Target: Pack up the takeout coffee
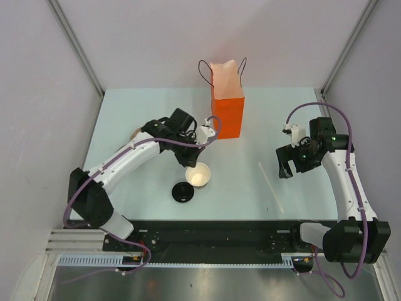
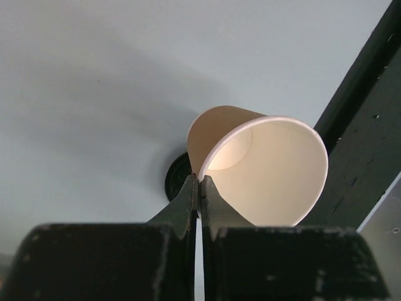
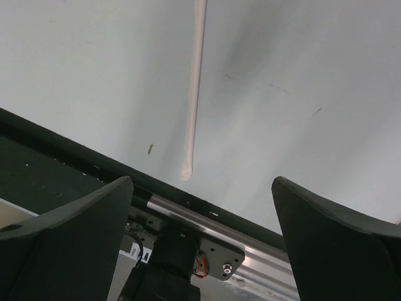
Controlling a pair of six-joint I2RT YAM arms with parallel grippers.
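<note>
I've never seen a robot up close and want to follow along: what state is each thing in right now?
Cup: empty, lid off, rim pinched by left gripper.
Lid: flat on the table, beside the cup.
Bag: upright, top open.
White stick: lying on the table, untouched.
Right gripper: open, empty.

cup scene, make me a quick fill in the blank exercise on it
The left claw pinches the cup by its ____.
The lid is ____ the cup, lying on the table.
The right claw is ____.
The bag is coloured ____.
Missing: rim, off, open, orange.
</note>
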